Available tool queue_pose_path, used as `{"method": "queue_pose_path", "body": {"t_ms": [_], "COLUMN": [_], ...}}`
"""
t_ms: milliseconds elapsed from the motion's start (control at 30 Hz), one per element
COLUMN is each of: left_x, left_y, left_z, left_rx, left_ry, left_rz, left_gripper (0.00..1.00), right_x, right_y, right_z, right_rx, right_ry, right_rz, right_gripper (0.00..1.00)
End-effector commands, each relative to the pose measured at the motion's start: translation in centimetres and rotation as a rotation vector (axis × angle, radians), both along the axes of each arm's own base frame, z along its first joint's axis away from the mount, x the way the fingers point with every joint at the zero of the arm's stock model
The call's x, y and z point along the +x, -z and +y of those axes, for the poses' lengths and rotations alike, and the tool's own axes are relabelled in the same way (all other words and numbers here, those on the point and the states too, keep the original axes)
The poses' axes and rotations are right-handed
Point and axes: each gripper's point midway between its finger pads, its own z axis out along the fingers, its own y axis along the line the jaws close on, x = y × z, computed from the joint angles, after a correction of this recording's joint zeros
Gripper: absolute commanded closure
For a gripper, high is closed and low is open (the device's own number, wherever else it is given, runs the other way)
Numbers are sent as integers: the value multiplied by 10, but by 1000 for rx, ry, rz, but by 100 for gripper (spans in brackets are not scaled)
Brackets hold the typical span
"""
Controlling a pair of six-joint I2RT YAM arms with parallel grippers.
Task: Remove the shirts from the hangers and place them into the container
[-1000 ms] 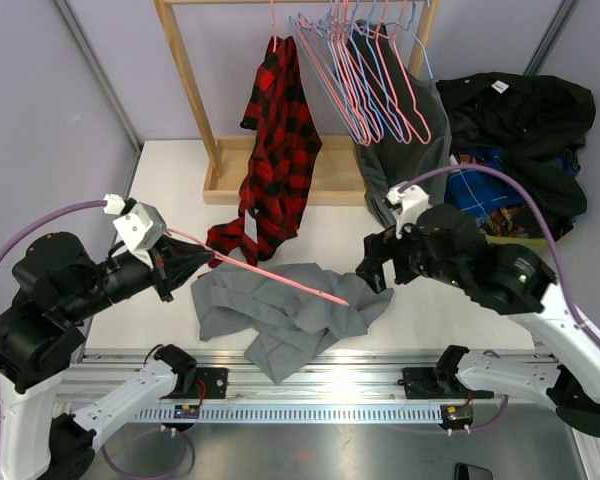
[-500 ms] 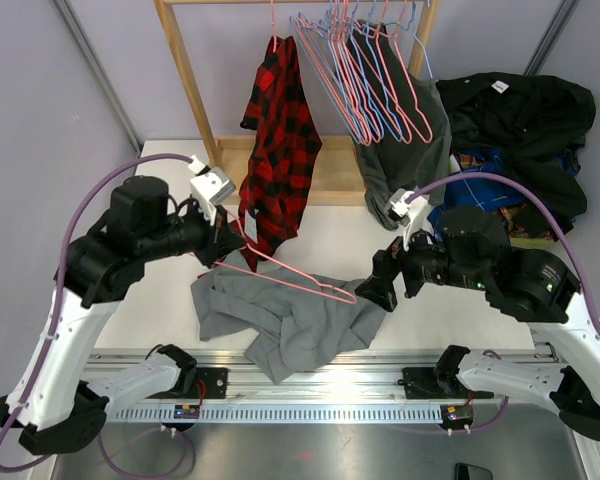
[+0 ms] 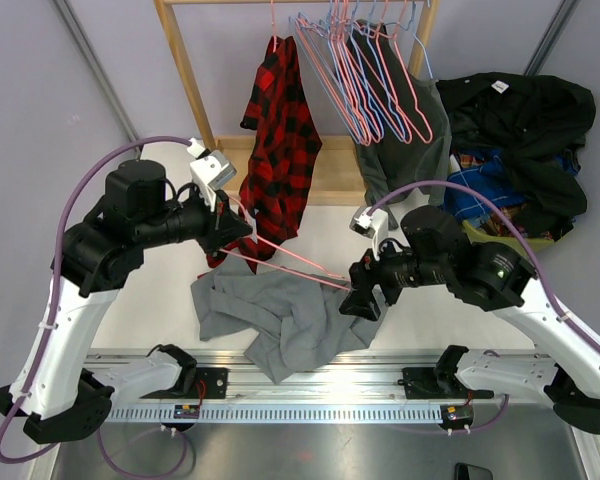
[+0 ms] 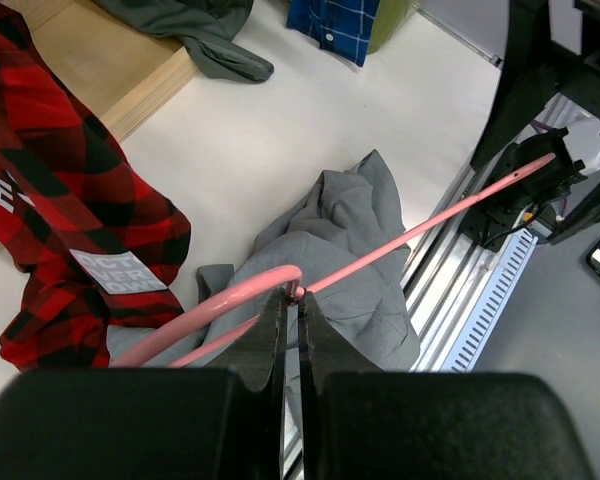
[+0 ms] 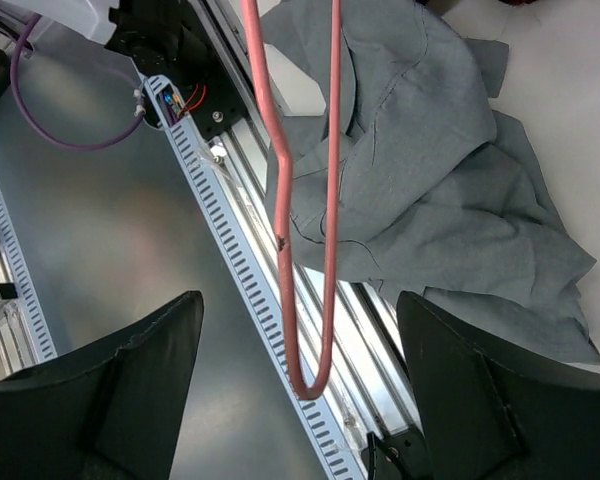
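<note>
Left wrist: left gripper (image 4: 292, 298) pinched tight on pink hanger (image 4: 430, 222). Right gripper (image 5: 298, 300) gaping around its end (grey shirt (image 5: 430, 150) beneath).

Two dark fingers (image 5: 130, 390) of the right gripper (image 5: 298, 320) sit at the bottom corners, spread wide, touching nothing. A pink wire hanger (image 5: 285, 250) comes down from the top edge as a narrow loop, and its rounded end hangs in the gap between the fingers, clear of both. Behind it a crumpled grey shirt (image 5: 450, 170) lies on the white table (image 5: 570, 120), reaching the slotted metal rail (image 5: 235, 265); a purple cable (image 5: 70, 130) loops at upper left.
</note>
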Motion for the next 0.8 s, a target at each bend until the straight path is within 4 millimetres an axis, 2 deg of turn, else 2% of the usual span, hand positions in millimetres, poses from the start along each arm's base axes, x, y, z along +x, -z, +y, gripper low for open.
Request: {"method": "queue_pose_path", "body": {"t_ms": [0,133,167,267,433,467,533,633,700,767], "left_x": [-6,-6,-6,-6,-7,-7,-8,-8,-9,-9], "left_y": [-13,-12,-13,-16,-26,-28,-32,-34,-33,-33], "left_z": [-4,-6,-6,-7,-7,-7,-8,-8,-9,-9], "left_rx": [-30,-32,-36,-45,-63,-66,-74,-74,-75,-74], "left_ry": [37,42,44,47,46,46,53,57,66,66], "left_rz": [-17,-8,-9,-16,-40,-44,-52,-52,-49,-49], "left_gripper": [100,100,100,100,100,100,100,100,100,100], "right_x": [-1,1,1,0,-4,-4,-5,-5,-4,-3], "right_y": [-22,-20,-19,-14,-10,-9,-7,-7,-8,-10], "right_z": [5,11,12,14,18,18,19,19,19,18], "right_rx": [72,68,65,55,64,62,57,57,57,62], "right_ry": [-39,-48,-51,-57,-71,-71,-72,-73,-63,-57], "right_rz": [-71,-53,-48,-20,11,17,24,27,25,19], "right_gripper": [17,33,50,75,70,68,58,55,61,75]}}
